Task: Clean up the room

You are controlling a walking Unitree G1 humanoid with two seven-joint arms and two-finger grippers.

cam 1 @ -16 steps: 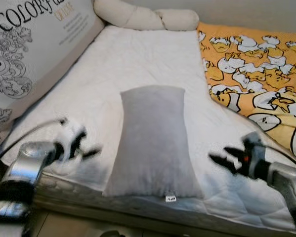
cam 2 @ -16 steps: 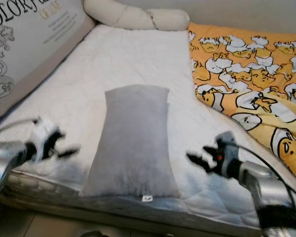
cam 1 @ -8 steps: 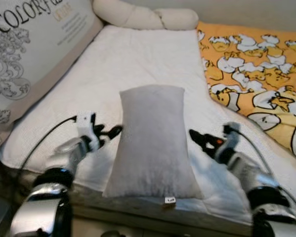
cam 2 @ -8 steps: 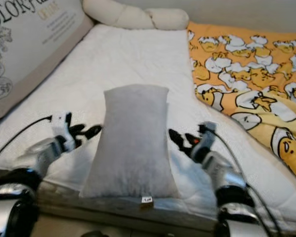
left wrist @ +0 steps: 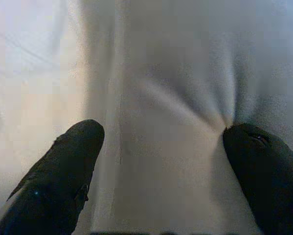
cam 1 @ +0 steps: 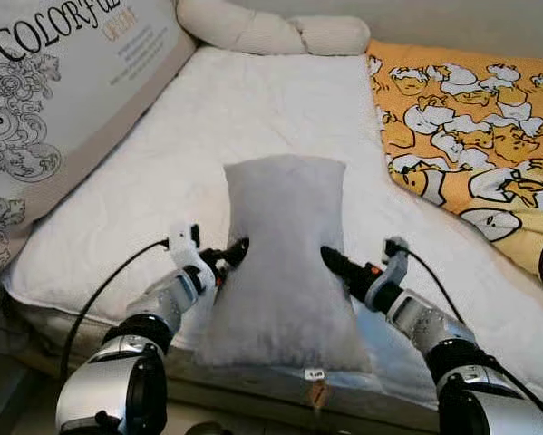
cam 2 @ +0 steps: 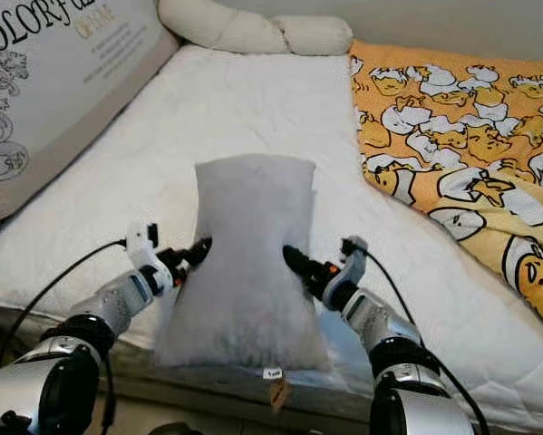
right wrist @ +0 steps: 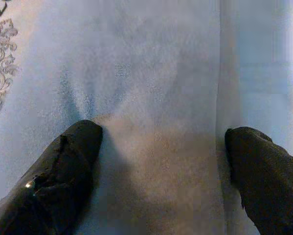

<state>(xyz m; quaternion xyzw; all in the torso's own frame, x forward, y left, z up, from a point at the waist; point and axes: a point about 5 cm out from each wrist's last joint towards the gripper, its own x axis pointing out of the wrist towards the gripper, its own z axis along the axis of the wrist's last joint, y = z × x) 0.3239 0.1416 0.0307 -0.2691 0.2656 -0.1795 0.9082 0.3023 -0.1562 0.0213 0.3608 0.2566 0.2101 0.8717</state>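
Note:
A grey pillow lies lengthwise on the white mattress, its near end at the bed's front edge. My left gripper presses into the pillow's left side and my right gripper into its right side. In the left wrist view the left gripper is open, its black fingers wide apart with dented grey fabric between them. The right gripper is likewise open, one of its fingertips sunk into the pillow.
An orange duck-print blanket covers the bed's right side. A large lettered cushion leans along the left. A cream knotted bolster lies at the head. A small tag hangs at the pillow's near edge.
Both arms have come in from the bed's front corners to the pillow's sides. The pillow's middle is still about as wide as before.

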